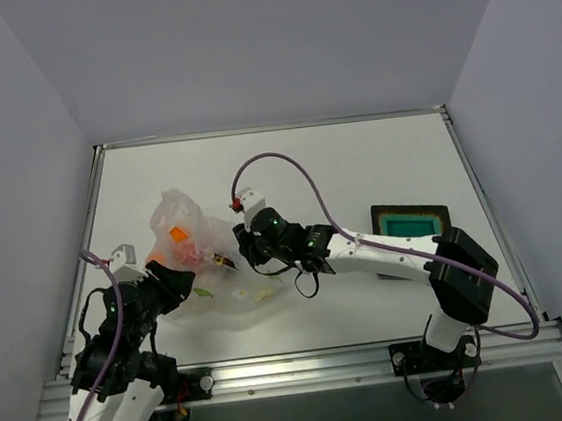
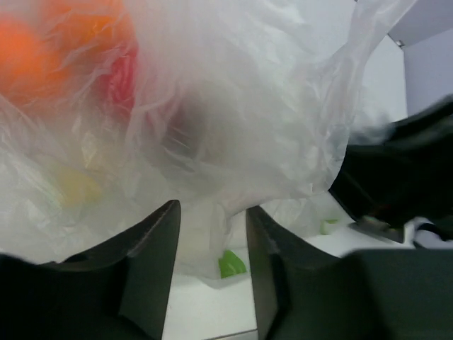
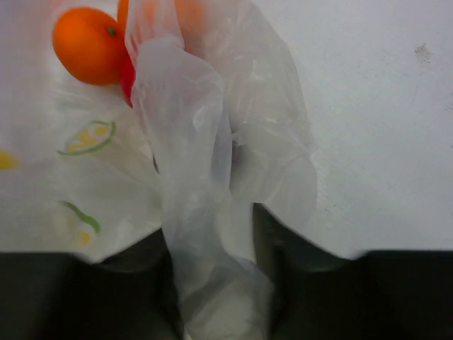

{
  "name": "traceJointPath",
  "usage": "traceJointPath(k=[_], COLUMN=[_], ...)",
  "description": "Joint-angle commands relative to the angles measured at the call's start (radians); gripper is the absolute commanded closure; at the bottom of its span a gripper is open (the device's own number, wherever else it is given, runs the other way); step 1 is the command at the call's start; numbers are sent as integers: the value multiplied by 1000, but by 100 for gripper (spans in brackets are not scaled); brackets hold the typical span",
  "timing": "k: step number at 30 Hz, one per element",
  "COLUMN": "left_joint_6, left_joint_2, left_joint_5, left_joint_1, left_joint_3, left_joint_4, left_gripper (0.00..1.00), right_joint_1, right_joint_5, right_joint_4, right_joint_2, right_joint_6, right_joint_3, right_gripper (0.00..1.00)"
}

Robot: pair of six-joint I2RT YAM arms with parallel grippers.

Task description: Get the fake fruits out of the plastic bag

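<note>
The plastic bag (image 1: 199, 269) lies crumpled at the left-centre of the table, its top puffed up. Through the film I see an orange fruit (image 1: 176, 234), a red one (image 1: 191, 252) and a dark maroon one (image 1: 225, 262). My left gripper (image 1: 182, 281) is at the bag's near-left side. In the left wrist view its jaws (image 2: 212, 209) stand apart, with a loose bag edge hanging between them, and an orange fruit (image 2: 28, 49), the red one (image 2: 120, 74) and a dark blur (image 2: 187, 120) show through the film. My right gripper (image 1: 242, 252) is at the bag's right side, closing (image 3: 212, 227) on a bunched strand of bag (image 3: 198, 177). An orange fruit (image 3: 88, 44) lies beyond it.
A black tray with a teal centre (image 1: 410, 222) sits at the right, beside the right arm. The two grippers are close together across the bag. Grey walls enclose the table on three sides.
</note>
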Motion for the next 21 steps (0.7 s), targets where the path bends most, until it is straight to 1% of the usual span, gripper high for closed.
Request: traceJointPath(k=[1,3,4,5,6,7,9,10,13,15,16,17,19,20,21], left_joint_6=[123,205,243,256,263,271,271,274,298,312,325,331,367,378,387], left_joint_2=[64,120,139,156,185,199,251,274,369,448,475,498,567,619,643], left_joint_5=[80,89,86,84,81,78,89,100,106,165,176,167,47,-71,-130], left_joint_1=[1,1,3,1,1,1,0,0,-2,-16,-32,-90,-179,-268,-304], left_joint_3=[238,334,375,432,448,454,458,458,475,515,532,547,598,612,632], left_joint_4=[-61,-154,-180,-205,-206,-202,-165,-147,-90,-59,-52,-49,-58,-76,-85], left_gripper=[58,50,43,39,36,31,25,20,14,12,12,12,10,9,9], right_joint_1=[-12,-14,-15,-15,-17,-17,-20,-22,-23,-23,-23,-26,-28,-29,-31], right_joint_5=[-11,-45,-48,-48,-47,-43,-43,-45,-59,-60,-60,-60,-60,-60,-60], right_joint_4=[67,103,121,129,143,151,174,180,195,204,207,209,220,223,230], right_joint_2=[6,-6,-11,-18,-23,-28,-43,-48,-52,-51,-49,-45,-43,-43,-45], right_joint_6=[-13,4,10,16,30,37,51,62,74,77,79,82,83,85,88], right_joint_3=[25,2,-15,-24,-35,-44,-79,-90,-119,-131,-135,-136,-139,-144,-145], right_gripper=[81,92,98,98,99,99,99,99,99,99,99,99,99,99,99])
